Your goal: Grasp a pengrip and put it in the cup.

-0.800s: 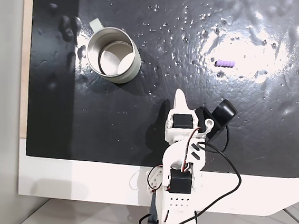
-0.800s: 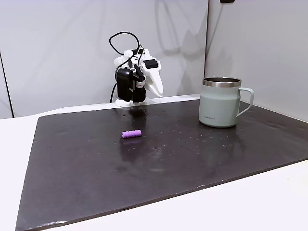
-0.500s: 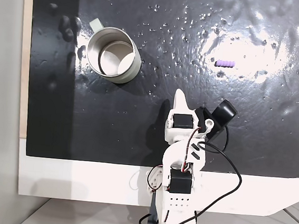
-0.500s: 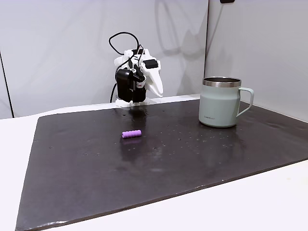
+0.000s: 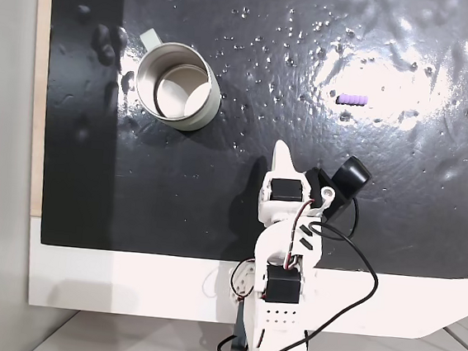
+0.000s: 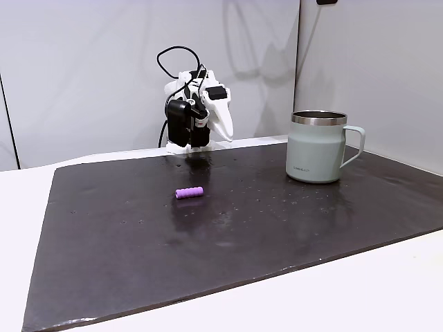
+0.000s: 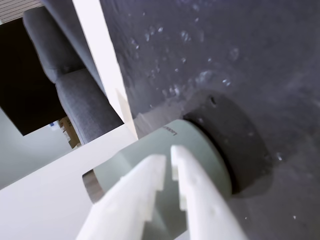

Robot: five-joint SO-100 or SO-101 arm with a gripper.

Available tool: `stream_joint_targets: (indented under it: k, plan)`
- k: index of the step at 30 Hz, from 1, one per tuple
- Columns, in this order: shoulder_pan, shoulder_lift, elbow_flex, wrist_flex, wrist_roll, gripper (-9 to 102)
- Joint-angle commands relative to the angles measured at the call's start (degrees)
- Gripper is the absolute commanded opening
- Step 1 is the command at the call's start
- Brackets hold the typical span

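White 2-finger gripper (image 7: 167, 156) sitting nearly closed, holding nothing | tiny light-purple ribbed pengrip (image 5: 354, 98) lying toward the black mat's (image 5: 214, 207) far right, up-right of the gripper, long axis running left-right | silvery metal cup (image 5: 177, 85) standing far left.

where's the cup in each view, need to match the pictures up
Fixed view from above: the cup stands upper left on the black mat, handle toward the top-left corner.
Fixed view from the side: the cup stands right of centre, handle pointing right.
Wrist view: the cup lies bottom centre, behind the gripper.
Shared landmark: the black mat under it.
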Motion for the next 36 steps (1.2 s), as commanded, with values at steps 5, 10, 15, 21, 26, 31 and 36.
stream_joint_targets:
  k: [5,10,15,21,26,31,36]
  plan:
    - [-0.18,-17.05,-26.10,9.67,-0.97,0]
    - [3.69,-33.05,-43.51,16.00,-3.52,0]
    - [8.35,-46.14,-56.43,22.76,-5.36,11]
    - [13.10,-57.04,-66.18,26.72,-7.91,20]
    - [16.79,-68.73,-75.32,30.32,-11.78,22]
    - [21.36,-81.21,-85.17,31.46,-12.66,21]
    - [20.57,-90.53,-90.09,31.38,-14.68,21]
